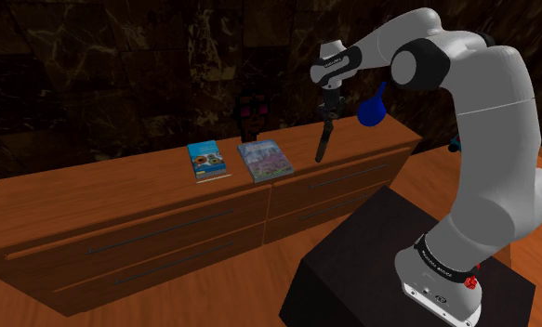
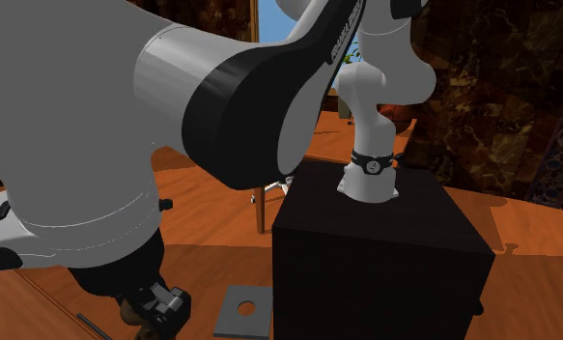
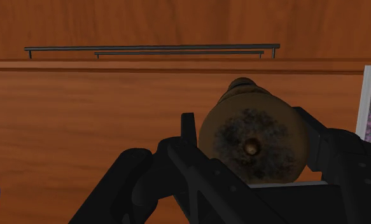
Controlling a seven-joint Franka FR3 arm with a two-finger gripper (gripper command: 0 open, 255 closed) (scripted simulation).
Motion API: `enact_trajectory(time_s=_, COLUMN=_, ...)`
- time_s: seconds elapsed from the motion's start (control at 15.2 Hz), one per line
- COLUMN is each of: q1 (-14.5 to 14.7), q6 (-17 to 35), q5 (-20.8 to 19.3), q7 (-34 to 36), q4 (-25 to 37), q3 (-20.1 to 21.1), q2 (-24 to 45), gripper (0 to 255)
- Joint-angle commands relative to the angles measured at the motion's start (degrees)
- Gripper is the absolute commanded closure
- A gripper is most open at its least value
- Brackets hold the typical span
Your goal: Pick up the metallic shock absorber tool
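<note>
The shock absorber (image 1: 323,137) is a dark, rusty-looking rod that hangs almost upright above the wooden dresser top (image 1: 148,190), clear of the surface. My black gripper (image 1: 328,102) is shut on its upper end. In the wrist view I look along the rod at its round brown end (image 3: 252,130), and my gripper (image 3: 254,153) clasps it from both sides with a black finger (image 3: 189,135) against its rim. Part of the rod shows beyond that round end, above it in the picture.
On the dresser lie two books (image 1: 207,159) (image 1: 265,159), with a dark figurine (image 1: 251,110) behind them and a blue vase (image 1: 372,109) close behind the gripper. Long drawer handles (image 3: 152,48) run along the dresser front. The black stand (image 1: 380,265) sits at the lower right.
</note>
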Motion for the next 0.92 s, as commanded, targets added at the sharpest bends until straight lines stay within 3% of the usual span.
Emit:
enact_trajectory(time_s=0.0, q1=0.0, q6=0.0, q5=0.0, q7=0.0, q4=0.0, q3=0.0, q2=0.0, gripper=255)
enact_trajectory(time_s=0.86, q1=0.3, q6=-6.4, q5=-0.3, q7=-1.0, q4=2.1, q3=-0.4, q2=-4.3, gripper=255)
